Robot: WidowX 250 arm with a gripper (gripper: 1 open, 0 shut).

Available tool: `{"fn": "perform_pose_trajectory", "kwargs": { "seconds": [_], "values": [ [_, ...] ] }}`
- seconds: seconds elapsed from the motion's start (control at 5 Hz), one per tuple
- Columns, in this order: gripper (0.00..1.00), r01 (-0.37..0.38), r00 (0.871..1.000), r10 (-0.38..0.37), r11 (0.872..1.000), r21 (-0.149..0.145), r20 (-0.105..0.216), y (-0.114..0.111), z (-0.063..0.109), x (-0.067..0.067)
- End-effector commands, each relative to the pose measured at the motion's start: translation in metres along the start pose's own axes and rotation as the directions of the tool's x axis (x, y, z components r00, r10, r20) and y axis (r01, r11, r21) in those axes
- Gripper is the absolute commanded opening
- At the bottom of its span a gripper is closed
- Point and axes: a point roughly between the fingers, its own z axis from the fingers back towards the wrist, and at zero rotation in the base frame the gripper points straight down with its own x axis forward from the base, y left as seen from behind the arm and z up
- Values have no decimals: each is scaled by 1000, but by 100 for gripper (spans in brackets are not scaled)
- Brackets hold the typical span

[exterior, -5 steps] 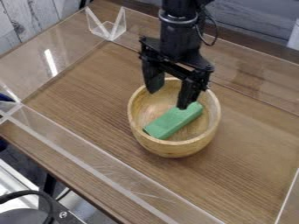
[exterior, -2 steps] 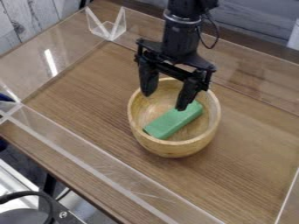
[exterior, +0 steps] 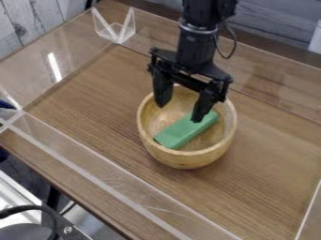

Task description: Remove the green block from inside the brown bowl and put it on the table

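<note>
One green block (exterior: 187, 130) — inside bowl (exterior: 158, 142)

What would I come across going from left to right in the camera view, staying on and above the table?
Clear acrylic wall at the lower left, then the small clear acrylic piece near the back, then the brown bowl with the green block inside it, then the clear acrylic wall at the right edge.

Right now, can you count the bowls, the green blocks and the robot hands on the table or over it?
Brown bowls: 1
Green blocks: 1, inside the bowl
Robot hands: 1, open over the bowl
Total: 3
</note>
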Motion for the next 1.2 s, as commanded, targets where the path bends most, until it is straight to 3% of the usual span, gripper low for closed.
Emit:
{"fn": "perform_pose_trajectory", "kwargs": {
  "seconds": [0.0, 0.2, 0.4, 0.6, 1.0],
  "values": [
    [100, 17, 999, -18, 1000, 3, 45, 0, -2, 5],
    [0, 31, 998, -31, 1000, 5, 46, 0, -15, 5],
    [100, 31, 999, -30, 999, -8, 30, 3, -21, 6],
    [100, 33, 999, -33, 999, -19, 9, 4, -25, 8],
    [100, 78, 997, -78, 997, 1, 13, -2, -30, 8]
  ]
}}
